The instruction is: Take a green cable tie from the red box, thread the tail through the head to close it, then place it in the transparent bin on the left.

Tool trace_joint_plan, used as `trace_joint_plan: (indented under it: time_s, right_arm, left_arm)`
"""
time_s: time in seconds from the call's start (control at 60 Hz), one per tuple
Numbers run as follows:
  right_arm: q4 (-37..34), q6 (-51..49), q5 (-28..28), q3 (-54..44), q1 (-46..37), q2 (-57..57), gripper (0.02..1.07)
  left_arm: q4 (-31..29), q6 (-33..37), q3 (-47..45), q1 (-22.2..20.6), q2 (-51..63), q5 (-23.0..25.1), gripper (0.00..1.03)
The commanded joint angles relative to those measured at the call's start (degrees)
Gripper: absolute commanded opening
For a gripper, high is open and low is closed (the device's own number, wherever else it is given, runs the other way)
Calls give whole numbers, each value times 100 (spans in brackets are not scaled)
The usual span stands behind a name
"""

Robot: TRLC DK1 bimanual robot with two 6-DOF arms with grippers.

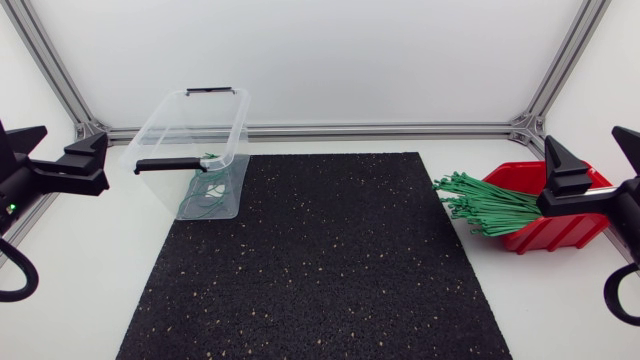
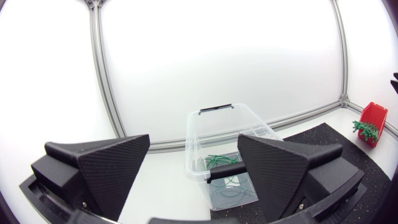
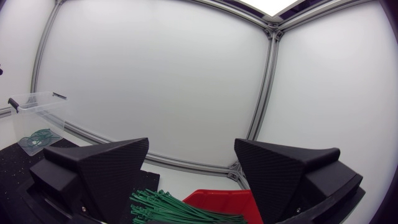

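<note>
on the desk (image 1: 80, 290): black mat (image 1: 320, 260) mid-desk, probably the work spot
transparent bin (image 1: 190, 140): far left, looped ties (image 1: 205, 197) inside
red box (image 1: 562, 232): right side, green cable ties (image 1: 487, 205) poking toward mat
left tool (image 2: 194, 163): released, empty, beside bin
right tool (image 3: 191, 167): released, empty, by box

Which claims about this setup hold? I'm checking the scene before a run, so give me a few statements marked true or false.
1. The bin holds looped ties. True.
2. The left gripper is shut on a tie. False: it is open and empty.
3. The box stands on the mat. False: it stands on the white table, beside the mat.
4. Loose ties stick out of the box toward the mat. True.
5. The right gripper is open. True.
</note>
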Motion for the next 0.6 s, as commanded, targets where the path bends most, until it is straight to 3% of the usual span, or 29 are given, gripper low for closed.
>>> trace_joint_plan:
  time_s: [0.0, 0.333, 0.583]
  right_arm:
    - [-152, 276, -22, -276, 21, -259, 103]
    - [-697, 825, -83, -1052, 125, -1310, 103]
    - [-1069, 1199, -125, -1582, 196, -2028, 103]
  left_arm:
    - [171, -269, -389, 58, -269, -22, 99]
    - [531, -576, -1180, 128, -770, -22, 99]
    - [331, -666, -1610, 114, -1441, 32, 98]
